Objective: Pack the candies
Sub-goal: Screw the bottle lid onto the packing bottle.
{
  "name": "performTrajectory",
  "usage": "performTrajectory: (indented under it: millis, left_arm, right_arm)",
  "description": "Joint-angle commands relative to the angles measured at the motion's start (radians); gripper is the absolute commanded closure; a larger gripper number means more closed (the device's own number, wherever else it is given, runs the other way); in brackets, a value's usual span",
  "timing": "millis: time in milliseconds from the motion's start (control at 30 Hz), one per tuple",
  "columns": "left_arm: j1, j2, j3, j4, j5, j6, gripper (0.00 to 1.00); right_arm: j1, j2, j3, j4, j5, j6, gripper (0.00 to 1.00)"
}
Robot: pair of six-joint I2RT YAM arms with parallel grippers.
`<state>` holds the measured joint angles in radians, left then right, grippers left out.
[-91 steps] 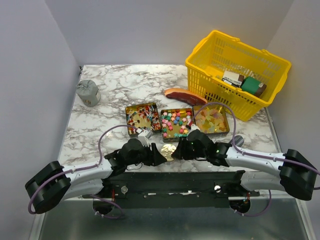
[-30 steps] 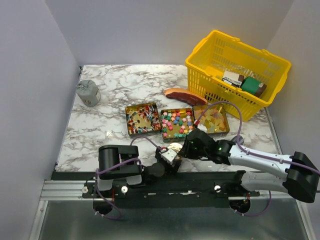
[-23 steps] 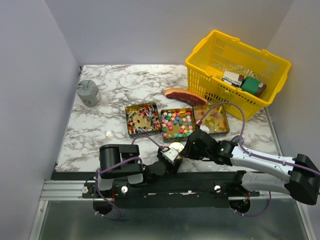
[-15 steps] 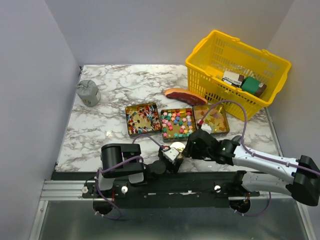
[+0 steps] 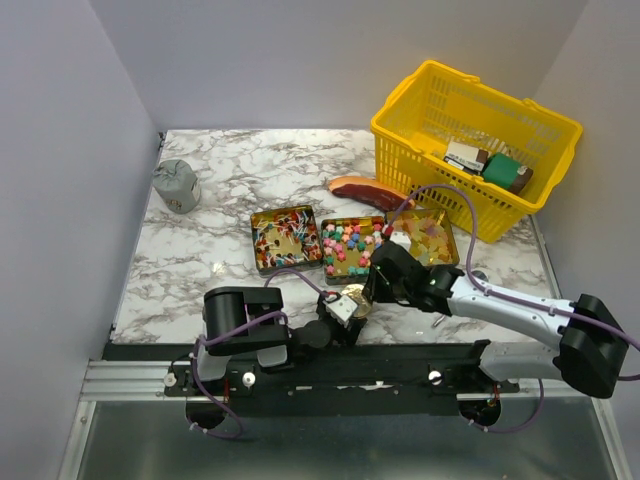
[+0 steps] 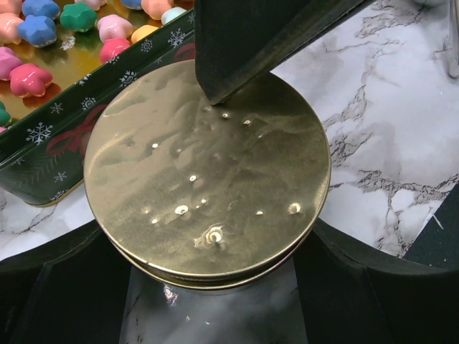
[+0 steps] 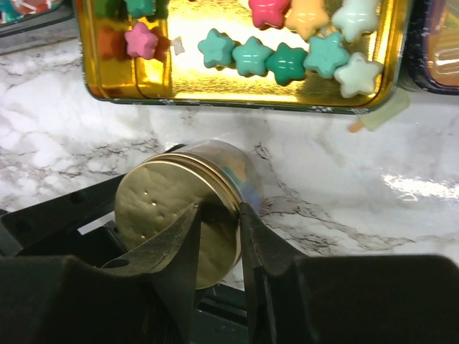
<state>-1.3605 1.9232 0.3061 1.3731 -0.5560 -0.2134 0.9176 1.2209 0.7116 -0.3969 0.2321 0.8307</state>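
Observation:
A glass jar with a gold lid (image 5: 350,297) is tilted at the table's near edge. My left gripper (image 5: 338,308) is shut on the jar body (image 6: 208,308), its jaws on either side. My right gripper (image 5: 372,288) is shut on the lid's rim (image 7: 168,215), with one finger (image 6: 244,50) across the lid face and the other outside the rim. Three open tins lie just beyond: wrapped red, blue and white candies (image 5: 285,237), pastel star candies (image 5: 353,247) (image 7: 287,61) and yellow-orange pieces (image 5: 425,237).
A reddish-brown steak slab (image 5: 368,190) lies behind the tins. A yellow mesh basket (image 5: 475,145) with boxed packets stands at the back right. A grey pouch (image 5: 177,185) sits at the far left. The arms' black base rail runs along the near edge.
Since three seconds ago my left arm has folded back to its base with the jar. My right gripper has shifted slightly right and farther, staying on the lid.

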Motion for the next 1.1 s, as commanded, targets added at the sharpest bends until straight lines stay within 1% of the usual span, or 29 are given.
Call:
performTrajectory:
  millis: [0,33,267,400,433,533,633,767,933,1067]
  left_arm:
    - [-0.002,0.033,-0.012,0.096,0.028,-0.001,0.50]
    - [0.000,0.033,-0.009,0.090,0.027,-0.004,0.50]
    - [0.001,0.028,0.005,0.044,0.025,-0.017,0.50]
    - [0.006,0.033,0.031,-0.014,0.025,-0.032,0.50]
    - [0.014,0.036,0.034,-0.023,0.039,-0.032,0.50]
    - [0.018,0.036,0.053,-0.060,0.047,-0.038,0.49]
    - [0.023,0.040,0.056,-0.065,0.050,-0.037,0.49]
    - [0.023,0.045,0.059,-0.078,0.053,-0.043,0.49]
    - [0.024,0.060,0.077,-0.114,0.047,-0.050,0.49]
    - [0.031,0.065,0.094,-0.143,0.044,-0.060,0.49]
  right_arm:
    - [-0.006,0.026,-0.041,0.046,-0.049,-0.015,0.70]
    - [-0.008,0.022,-0.055,0.058,-0.065,-0.007,0.74]
    - [-0.008,-0.063,-0.216,0.089,-0.163,0.021,0.85]
    - [-0.006,-0.154,-0.279,0.090,-0.217,0.025,0.92]
    - [-0.008,-0.171,-0.291,0.090,-0.227,0.028,0.96]
    - [-0.008,-0.242,-0.330,0.086,-0.293,0.039,0.99]
    - [-0.006,-0.296,-0.333,0.046,-0.323,0.047,0.99]
    - [-0.006,-0.319,-0.319,0.015,-0.349,0.054,0.99]
    - [-0.008,-0.336,-0.349,0.030,-0.401,0.079,0.99]
    - [-0.008,-0.382,-0.383,0.043,-0.427,0.110,0.99]
